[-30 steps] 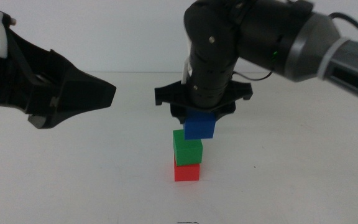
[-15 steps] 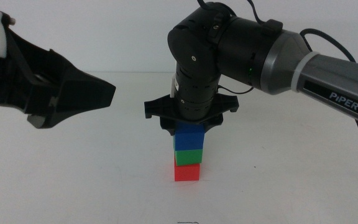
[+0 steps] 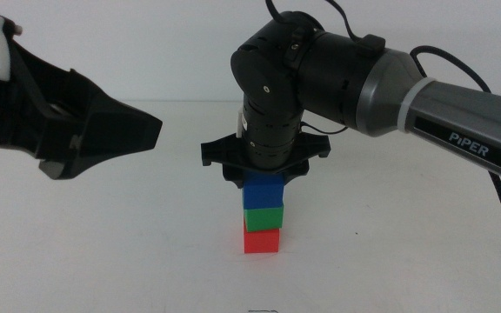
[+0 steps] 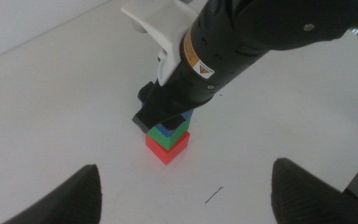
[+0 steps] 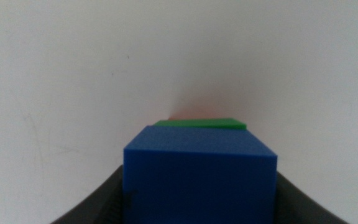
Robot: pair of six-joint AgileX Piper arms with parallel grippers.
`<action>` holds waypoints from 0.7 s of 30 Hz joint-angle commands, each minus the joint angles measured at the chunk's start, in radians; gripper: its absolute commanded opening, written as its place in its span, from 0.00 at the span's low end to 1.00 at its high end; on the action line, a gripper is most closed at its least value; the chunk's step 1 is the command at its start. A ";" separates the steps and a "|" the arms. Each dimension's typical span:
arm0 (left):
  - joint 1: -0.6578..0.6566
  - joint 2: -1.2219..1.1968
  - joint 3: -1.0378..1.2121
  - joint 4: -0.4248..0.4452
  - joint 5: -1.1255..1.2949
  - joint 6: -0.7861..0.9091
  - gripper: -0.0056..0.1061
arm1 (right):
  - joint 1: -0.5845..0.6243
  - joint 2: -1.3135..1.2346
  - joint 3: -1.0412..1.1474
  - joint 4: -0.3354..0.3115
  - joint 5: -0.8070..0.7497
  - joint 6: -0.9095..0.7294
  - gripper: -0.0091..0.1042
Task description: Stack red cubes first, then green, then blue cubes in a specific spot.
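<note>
Blue cube (image 3: 263,194) tops your stack in the middle view, on the green cube (image 3: 263,218) and the red cube (image 3: 262,240), with the right gripper (image 3: 263,176) clamped on it; the left gripper (image 3: 103,130) waits at the left side. Your left wrist view shows the left jaws spread wide. Your right wrist view shows the blue cube (image 5: 199,180) between its jaws.

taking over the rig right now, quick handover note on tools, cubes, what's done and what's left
Right tool: directly over the stack, shut on the blue cube.
Left tool: open, waiting off to the left, above the table and away from the stack.
Stack: red cube on the table, green cube on it, blue cube seated on top.
Done: all three are in order.
Left: open the right tool and lift clear without nudging the stack.
</note>
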 commanded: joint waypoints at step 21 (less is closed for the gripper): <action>-0.002 -0.011 -0.023 -0.040 -0.057 -0.004 0.89 | -0.002 -0.056 -0.033 -0.048 -0.053 0.004 0.63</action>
